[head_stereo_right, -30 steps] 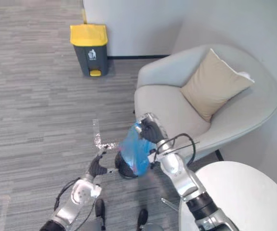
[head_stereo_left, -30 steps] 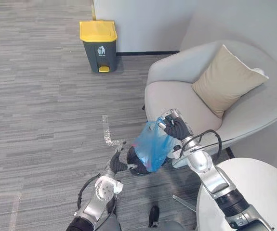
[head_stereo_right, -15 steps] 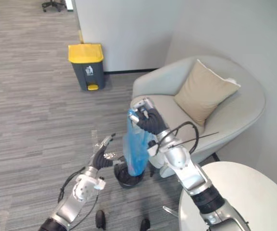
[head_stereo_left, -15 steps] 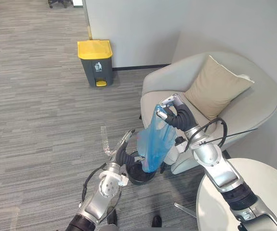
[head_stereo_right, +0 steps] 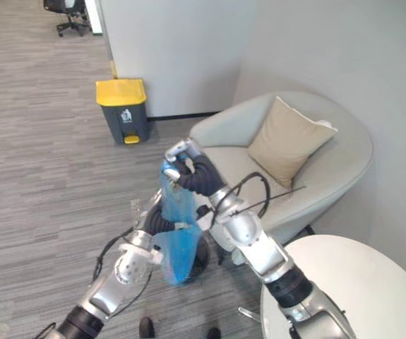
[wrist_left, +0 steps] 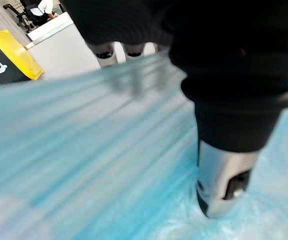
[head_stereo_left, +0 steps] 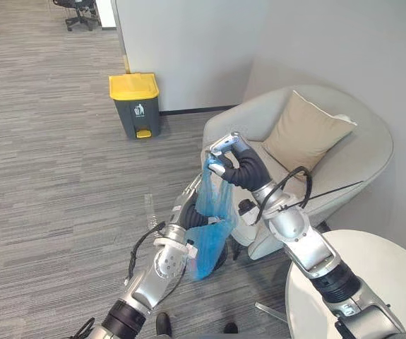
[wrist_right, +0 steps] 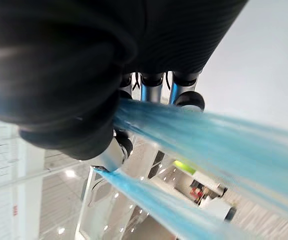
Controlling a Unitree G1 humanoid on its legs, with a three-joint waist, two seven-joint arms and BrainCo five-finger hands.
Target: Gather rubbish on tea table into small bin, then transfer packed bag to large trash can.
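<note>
Your right robot hand point(head_stereo_left: 234, 164) is clenched round the gathered neck of the translucent blue plastic bag point(head_stereo_left: 208, 236), which hangs below it. Your left robot hand point(head_stereo_left: 187, 212) sits just under the right, its fingers straight against the bag's side. You can't make out the bag's contents. The dark grey trash can with a yellow lid point(head_stereo_left: 135, 106), lid down, stands well beyond both hands on grey carpet point(head_stereo_left: 47, 176). A light grey armchair point(head_stereo_left: 368, 152) with a beige cushion point(head_stereo_left: 308, 131) sits behind the right hand. The round white surface point(head_stereo_left: 379, 282) lies near that arm.

The bag point(head_stereo_left: 208, 244) hangs beside the armchair point(head_stereo_left: 330, 166), trash can point(head_stereo_left: 135, 104) behind.
</note>
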